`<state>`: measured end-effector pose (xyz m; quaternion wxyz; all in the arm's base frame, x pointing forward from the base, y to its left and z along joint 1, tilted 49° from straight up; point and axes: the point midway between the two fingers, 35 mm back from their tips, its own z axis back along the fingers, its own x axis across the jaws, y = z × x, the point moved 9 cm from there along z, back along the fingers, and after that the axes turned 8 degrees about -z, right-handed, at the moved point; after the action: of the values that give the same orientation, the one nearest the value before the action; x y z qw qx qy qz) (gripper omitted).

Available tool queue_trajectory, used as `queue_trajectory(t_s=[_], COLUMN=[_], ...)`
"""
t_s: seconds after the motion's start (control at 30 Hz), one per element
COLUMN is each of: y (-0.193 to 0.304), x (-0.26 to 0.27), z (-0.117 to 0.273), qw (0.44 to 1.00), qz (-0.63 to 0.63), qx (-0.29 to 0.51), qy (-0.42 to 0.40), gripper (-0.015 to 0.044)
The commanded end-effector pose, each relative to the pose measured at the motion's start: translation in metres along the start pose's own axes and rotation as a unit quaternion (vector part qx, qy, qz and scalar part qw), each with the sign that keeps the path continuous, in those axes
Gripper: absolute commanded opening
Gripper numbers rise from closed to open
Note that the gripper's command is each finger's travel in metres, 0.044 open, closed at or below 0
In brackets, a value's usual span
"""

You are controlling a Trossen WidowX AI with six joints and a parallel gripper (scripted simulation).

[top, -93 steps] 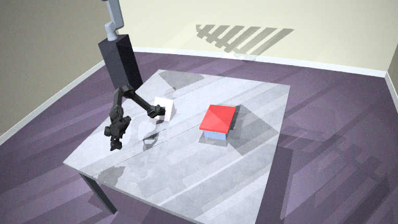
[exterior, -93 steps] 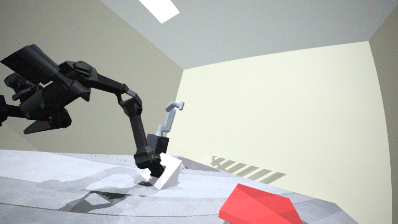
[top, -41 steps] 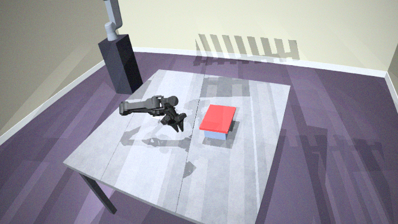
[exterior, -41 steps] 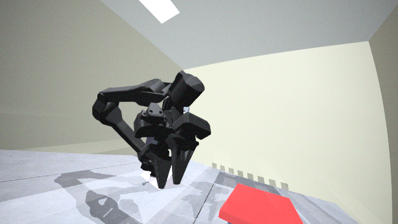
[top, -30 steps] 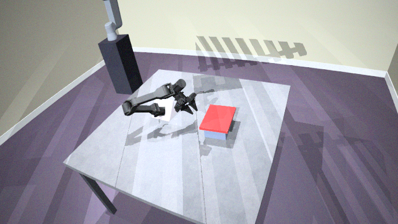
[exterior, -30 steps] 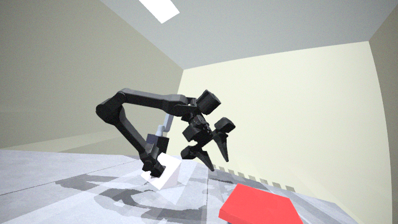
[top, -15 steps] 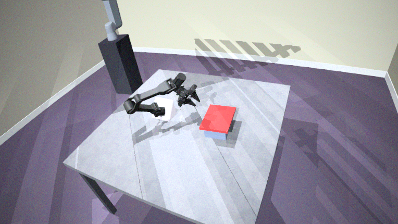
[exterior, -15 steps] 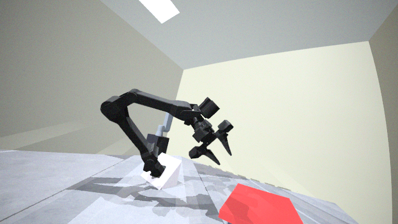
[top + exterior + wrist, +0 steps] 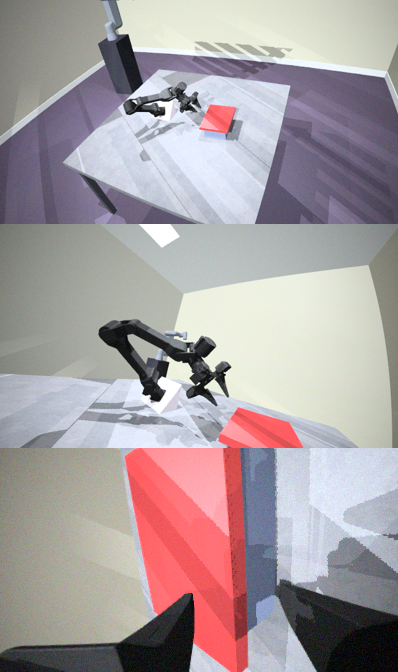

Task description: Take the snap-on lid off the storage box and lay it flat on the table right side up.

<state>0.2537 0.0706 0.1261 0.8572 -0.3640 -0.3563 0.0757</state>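
The red lid (image 9: pixel 218 118) (image 9: pixel 259 428) (image 9: pixel 192 548) sits on top of the pale blue storage box (image 9: pixel 214 135) (image 9: pixel 262 565) and overhangs its sides. The box stands on the grey table (image 9: pixel 181 166) (image 9: pixel 55 390), right of the arm in the top view. My gripper (image 9: pixel 198 109) (image 9: pixel 222 401) (image 9: pixel 236 596) is open and empty, with its fingers partly apart. It points obliquely down, above the table and a little short of the lid's arm-side edge. In the wrist view one finger overlaps the lid and the other is beyond the box's side. The box's far side is hidden.
The arm stands at a white block (image 9: pixel 168 111) (image 9: pixel 168 393) on the table. Behind the table is a dark pedestal (image 9: pixel 119 63) (image 9: pixel 154 363) with a grey arm (image 9: pixel 113 13) on it. The table's right edge lies beyond the box.
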Motion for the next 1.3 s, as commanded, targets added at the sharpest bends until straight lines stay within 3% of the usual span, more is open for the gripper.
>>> queue_trajectory(t_s=[0.0,1.27], y=[-0.001,-0.001], x=[-0.003,-0.002], z=[-0.004,-0.065], qw=[1.000,1.000], qz=[-0.001,-0.001], qx=[0.002,0.001], qy=[-0.001,-0.002], gripper=[0.0235,0.0235])
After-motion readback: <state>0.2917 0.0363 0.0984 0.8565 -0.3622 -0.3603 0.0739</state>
